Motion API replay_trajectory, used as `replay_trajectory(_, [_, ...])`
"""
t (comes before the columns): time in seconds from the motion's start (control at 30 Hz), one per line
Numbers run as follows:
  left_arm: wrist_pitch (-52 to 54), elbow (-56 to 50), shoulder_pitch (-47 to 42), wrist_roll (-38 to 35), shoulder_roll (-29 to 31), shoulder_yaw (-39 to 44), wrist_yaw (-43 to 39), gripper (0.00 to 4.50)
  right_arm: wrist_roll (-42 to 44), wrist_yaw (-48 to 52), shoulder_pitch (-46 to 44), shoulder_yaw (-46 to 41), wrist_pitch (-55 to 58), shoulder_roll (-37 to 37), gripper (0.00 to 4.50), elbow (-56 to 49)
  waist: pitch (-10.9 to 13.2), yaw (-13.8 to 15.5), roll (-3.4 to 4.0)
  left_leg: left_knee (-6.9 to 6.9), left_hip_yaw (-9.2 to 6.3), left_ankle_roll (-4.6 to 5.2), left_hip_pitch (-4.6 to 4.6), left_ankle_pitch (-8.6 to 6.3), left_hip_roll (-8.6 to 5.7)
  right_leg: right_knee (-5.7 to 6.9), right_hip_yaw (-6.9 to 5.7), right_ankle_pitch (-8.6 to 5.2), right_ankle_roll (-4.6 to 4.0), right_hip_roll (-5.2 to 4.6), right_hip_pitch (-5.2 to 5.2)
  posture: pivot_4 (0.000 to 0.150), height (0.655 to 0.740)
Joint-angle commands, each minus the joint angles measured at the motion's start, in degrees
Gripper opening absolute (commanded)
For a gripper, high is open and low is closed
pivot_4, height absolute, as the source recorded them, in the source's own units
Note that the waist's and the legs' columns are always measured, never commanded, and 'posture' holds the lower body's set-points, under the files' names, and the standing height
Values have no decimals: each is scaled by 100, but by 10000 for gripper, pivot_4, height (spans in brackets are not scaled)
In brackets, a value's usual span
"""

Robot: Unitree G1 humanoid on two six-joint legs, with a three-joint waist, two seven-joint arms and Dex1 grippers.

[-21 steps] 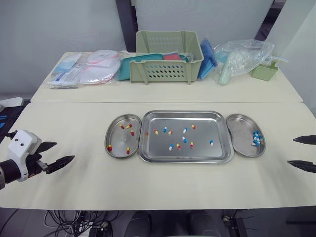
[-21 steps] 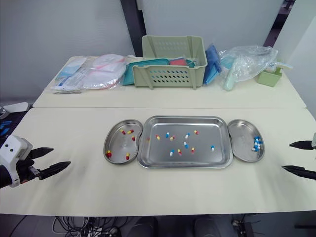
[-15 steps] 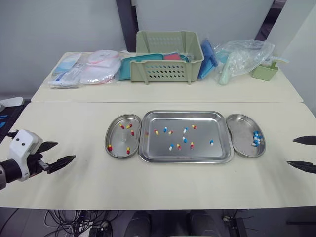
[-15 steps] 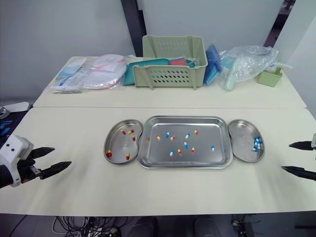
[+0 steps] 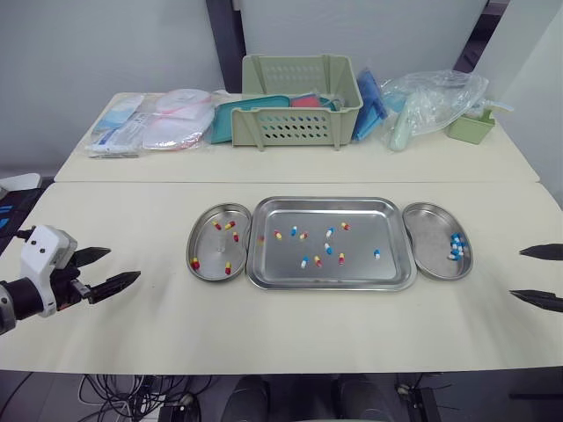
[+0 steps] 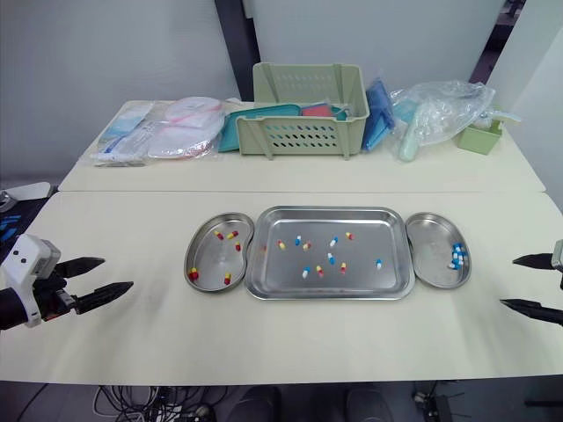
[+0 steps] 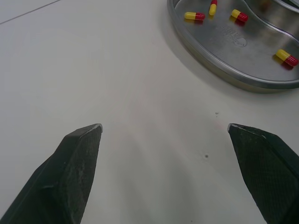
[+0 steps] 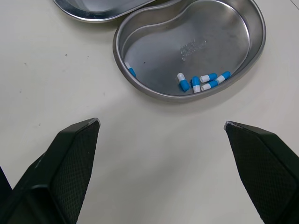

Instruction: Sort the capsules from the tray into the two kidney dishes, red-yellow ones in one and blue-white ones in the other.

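A steel tray (image 5: 387, 272) in the middle of the near table holds several loose red-yellow and blue-white capsules (image 5: 327, 249). The left kidney dish (image 5: 207, 216) touches its left side and holds several red-yellow capsules (image 7: 194, 16). The right kidney dish (image 5: 424, 214) holds several blue-white capsules (image 8: 201, 81). My left gripper (image 5: 110, 269) is open, low over the table, well left of the left dish. My right gripper (image 5: 538, 276) is open too, at the table's right edge beyond the right dish. Neither holds anything.
On the far table stand a green perforated basket (image 5: 299, 105), packets in plastic (image 5: 154, 123) at its left, a clear bag (image 5: 431, 101) and a small green box (image 5: 471, 127) at its right. A seam separates the two tables.
My left gripper has barely moved. The right gripper has barely moved.
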Motion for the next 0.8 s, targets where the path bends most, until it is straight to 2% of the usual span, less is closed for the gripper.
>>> replay_trajectory(0.03, [3,-35,-6,-128,71,244,-76,44650,-11,-61,-53,-204,-207,2,45000,13,0,0,0,0,0,0,0,0,0,0,0,0,0,0,0,1500,7400])
replay_trajectory(0.23, [-65,42,-66,-41,67,214,70,44650,-4,-116,0,-225,-199,-18,45000,54,0,0,0,0,0,0,0,0,0,1,0,0,0,0,0,1500,7400])
replay_trajectory(0.53, [-83,367,-62,13,293,101,-287,44650,28,-156,304,-533,230,-70,45000,133,0,-2,0,1,0,0,0,0,-1,1,0,0,0,0,1,1500,7400])
replay_trajectory(0.8, [-306,582,-66,84,268,115,-373,44650,-51,-236,535,-815,18,20,45000,197,0,-4,2,0,1,0,5,0,0,2,1,0,0,1,4,1500,7400])
